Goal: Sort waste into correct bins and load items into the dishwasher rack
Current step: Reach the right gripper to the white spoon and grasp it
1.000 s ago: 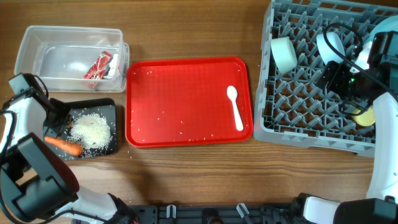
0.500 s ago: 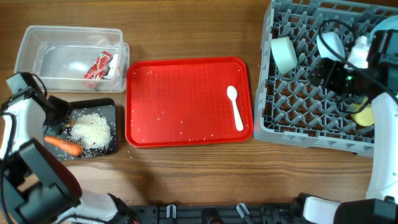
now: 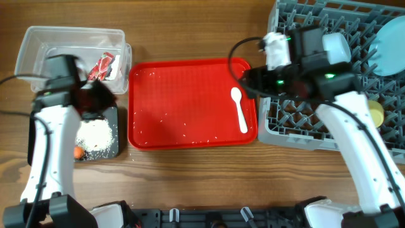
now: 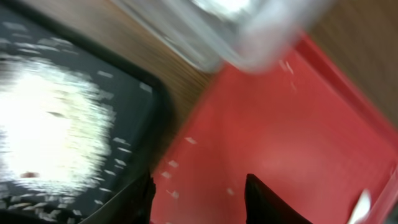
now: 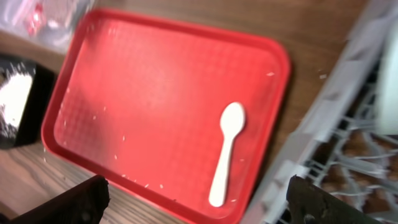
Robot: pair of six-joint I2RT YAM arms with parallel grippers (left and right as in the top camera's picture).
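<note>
The white spoon [image 3: 239, 109] [image 5: 227, 152] lies on the right side of the red tray [image 3: 190, 101] [image 5: 155, 87]. Just above it hangs my right gripper [image 3: 250, 79] [image 5: 196, 208], open wide and empty. My left gripper [image 3: 109, 98] [image 4: 199, 205] is open with nothing between its fingers, at the gap between the black tray [image 3: 114, 130] [image 4: 149, 93] and the red tray. Rice [image 3: 95, 134] [image 4: 50, 137] is heaped in the black tray, and the carrot [image 3: 78, 152] peeks out from under my left arm. The red-and-white wrapper [image 3: 101, 65] sits in the clear tub [image 3: 38, 57].
The grey dishwasher rack [image 3: 297, 126] fills the right side, holding a pale blue plate [image 3: 387, 47] and a yellow cup [image 3: 376, 115]. My right arm crosses the rack's left part. Loose rice grains are scattered across the red tray.
My left gripper opened and swung from the black tray's left side to its right edge. My right arm moved left out of the rack to hang over the spoon.
</note>
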